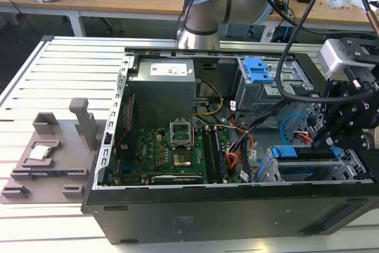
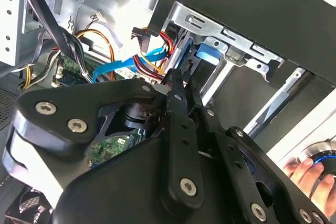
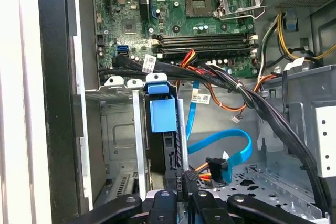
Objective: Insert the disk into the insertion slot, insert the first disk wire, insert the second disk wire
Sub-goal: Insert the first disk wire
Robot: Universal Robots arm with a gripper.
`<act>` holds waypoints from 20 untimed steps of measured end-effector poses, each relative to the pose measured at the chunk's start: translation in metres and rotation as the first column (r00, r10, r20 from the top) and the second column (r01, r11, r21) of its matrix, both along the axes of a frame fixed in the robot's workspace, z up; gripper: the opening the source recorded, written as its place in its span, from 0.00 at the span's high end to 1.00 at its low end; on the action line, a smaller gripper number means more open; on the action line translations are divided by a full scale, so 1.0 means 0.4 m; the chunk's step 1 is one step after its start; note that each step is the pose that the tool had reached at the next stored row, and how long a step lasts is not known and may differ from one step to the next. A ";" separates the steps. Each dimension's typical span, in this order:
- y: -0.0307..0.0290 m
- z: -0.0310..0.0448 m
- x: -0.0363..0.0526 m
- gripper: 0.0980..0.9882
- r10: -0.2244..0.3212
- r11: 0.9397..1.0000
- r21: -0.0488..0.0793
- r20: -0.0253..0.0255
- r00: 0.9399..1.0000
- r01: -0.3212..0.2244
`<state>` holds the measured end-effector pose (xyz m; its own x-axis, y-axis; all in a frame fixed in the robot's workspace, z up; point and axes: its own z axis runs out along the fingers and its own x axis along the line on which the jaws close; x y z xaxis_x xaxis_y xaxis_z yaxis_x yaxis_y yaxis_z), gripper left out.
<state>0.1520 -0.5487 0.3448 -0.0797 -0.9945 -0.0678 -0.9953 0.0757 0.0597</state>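
Disk (image 3: 161, 115) sits in insertion slot (image 3: 113, 94), just beyond tool (image 3: 181, 180).

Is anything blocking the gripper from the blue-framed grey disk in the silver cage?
Nothing visible does. The black gripper is close up to the grey disk in its blue plastic carrier, already in the silver sheet-metal cage. The blue flat cable loops beside, not between.

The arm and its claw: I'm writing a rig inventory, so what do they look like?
The arm has silver tubes and pale blue joint caps, with black cables looping along it. A silver-grey camera box sits at the wrist. The claw is black, built of jointed links with silver screw heads.
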 end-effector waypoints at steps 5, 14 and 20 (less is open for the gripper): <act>0.000 -0.007 0.002 0.91 0.001 1.000 0.000 0.000 1.000 -0.001; 0.000 -0.021 0.013 0.91 0.003 1.000 0.000 -0.001 1.000 -0.003; 0.000 -0.021 0.013 0.82 0.003 1.000 -0.001 -0.001 1.000 -0.003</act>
